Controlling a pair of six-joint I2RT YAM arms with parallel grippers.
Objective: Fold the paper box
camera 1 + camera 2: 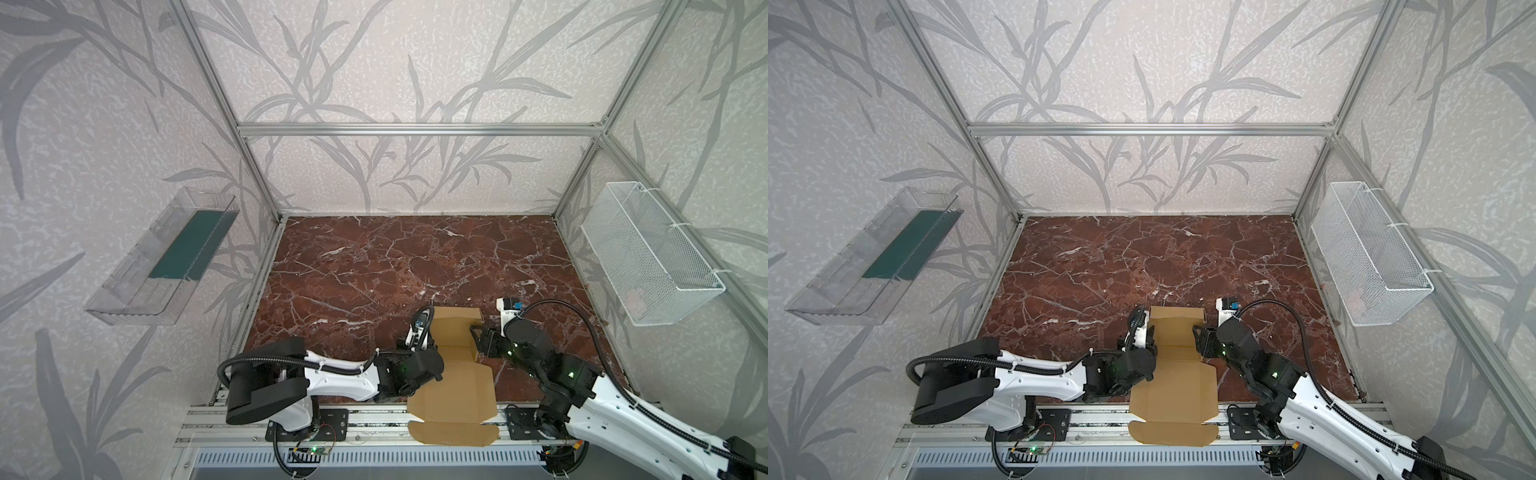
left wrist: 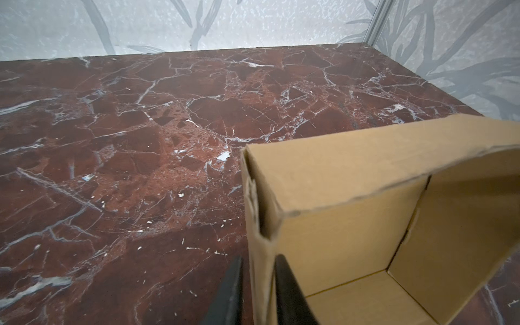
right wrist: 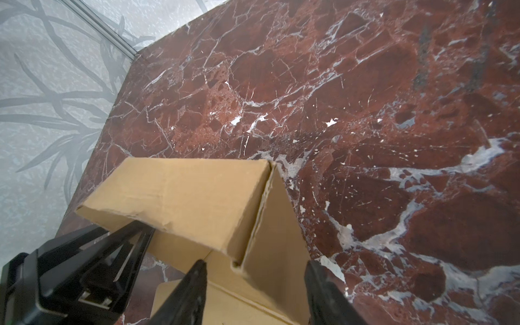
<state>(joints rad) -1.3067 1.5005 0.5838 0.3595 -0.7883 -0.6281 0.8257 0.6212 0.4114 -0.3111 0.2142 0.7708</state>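
Fingers (image 2: 287, 281) of my left gripper (image 2: 259, 257) stand slightly parted astride the left wall of the paper box (image 1: 453, 386); my right gripper (image 3: 256, 262) spreads around the right wall. Box sits at the front edge of the table (image 1: 374, 257), walls up, lid flat. Next, probably: swing lid over.

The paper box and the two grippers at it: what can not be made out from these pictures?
- Left gripper: in both top views its own wrist covers the jaws; the left wrist view cuts off the finger bases.
- Right gripper: the right wrist view cuts off its finger bases too.
- Paper box: in both top views the arms hide most of its raised side walls; both wrist views cut off its floor.
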